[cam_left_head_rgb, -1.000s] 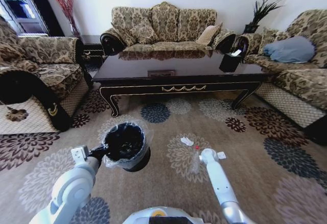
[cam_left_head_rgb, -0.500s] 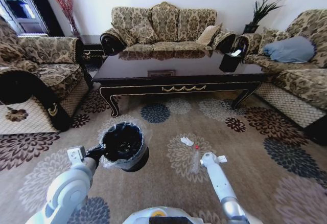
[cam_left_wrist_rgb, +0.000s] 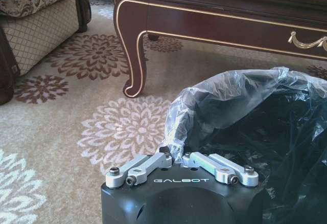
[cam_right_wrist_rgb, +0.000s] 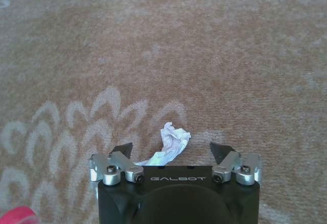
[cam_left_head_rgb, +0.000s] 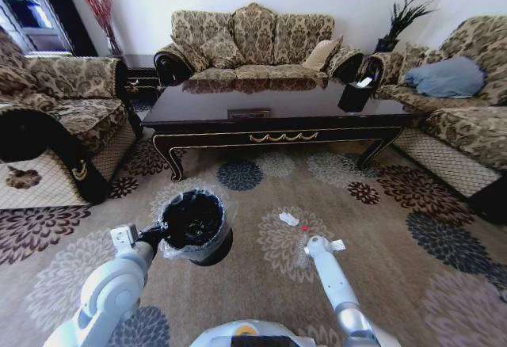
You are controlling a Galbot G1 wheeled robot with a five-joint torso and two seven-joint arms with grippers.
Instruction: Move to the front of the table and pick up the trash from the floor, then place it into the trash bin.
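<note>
My left gripper (cam_left_head_rgb: 155,236) (cam_left_wrist_rgb: 175,156) is shut on the rim of the trash bin (cam_left_head_rgb: 194,222) (cam_left_wrist_rgb: 255,132), pinching its clear bag and holding the black bin just above the floor (cam_left_head_rgb: 253,291). My right gripper (cam_left_head_rgb: 318,245) (cam_right_wrist_rgb: 172,151) hangs low over the floor, open, its dark fingertips (cam_right_wrist_rgb: 122,149) either side of a crumpled white paper scrap (cam_right_wrist_rgb: 173,141) (cam_left_head_rgb: 337,245). Another white scrap (cam_left_head_rgb: 289,219) lies farther out. A clear bottle (cam_left_head_rgb: 302,250) with a red cap lies beside the right arm. The table (cam_left_head_rgb: 277,117) stands ahead.
Patterned sofas flank the carpet on the left (cam_left_head_rgb: 55,125) and right (cam_left_head_rgb: 467,117), with a third (cam_left_head_rgb: 253,42) behind the table. A black box holder (cam_left_head_rgb: 352,93) sits on the table's right end. Open carpet lies between me and the table.
The right arm has shifted slightly left over the paper scrap. The left arm has swayed a little with the bin. The whole view has nudged slightly.
</note>
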